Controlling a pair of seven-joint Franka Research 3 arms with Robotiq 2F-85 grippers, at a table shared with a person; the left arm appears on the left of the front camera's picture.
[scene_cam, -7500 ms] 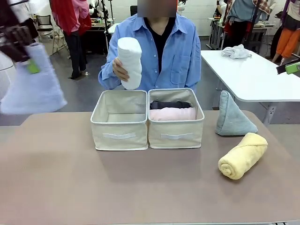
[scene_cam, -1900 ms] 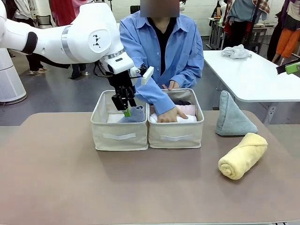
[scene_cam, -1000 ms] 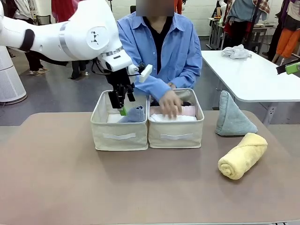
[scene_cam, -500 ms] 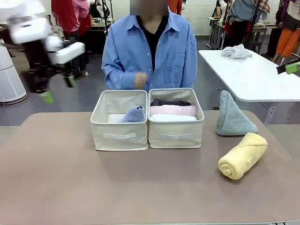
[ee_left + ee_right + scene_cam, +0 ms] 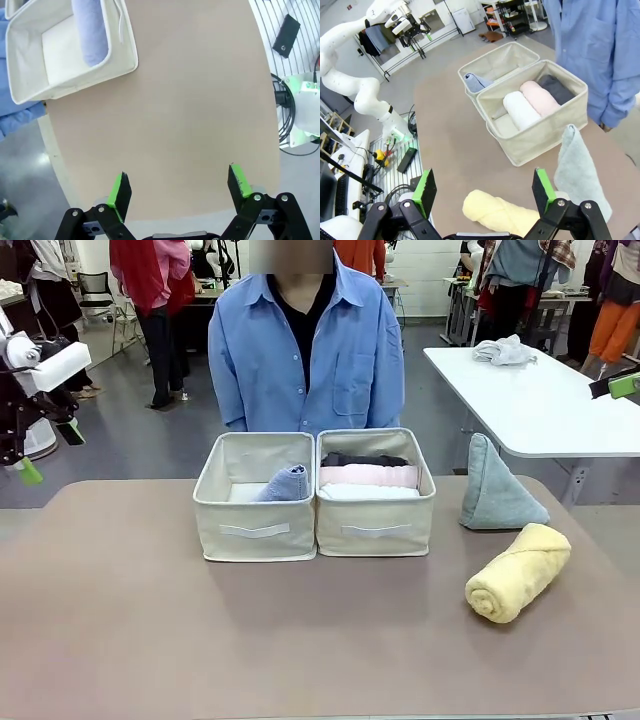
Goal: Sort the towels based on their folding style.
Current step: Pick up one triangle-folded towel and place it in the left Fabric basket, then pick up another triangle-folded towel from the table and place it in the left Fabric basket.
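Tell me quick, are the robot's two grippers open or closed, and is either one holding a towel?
Left gripper: open, holding nothing.
Right gripper: open, holding nothing.

The left gripper (image 5: 50,450) hangs high at the far left, jaws wide apart and empty, green pads (image 5: 120,187) angled downward. The left arm (image 5: 350,40) is bent and raised. The right gripper (image 5: 484,187) is also spread wide, empty, and held off to the right.
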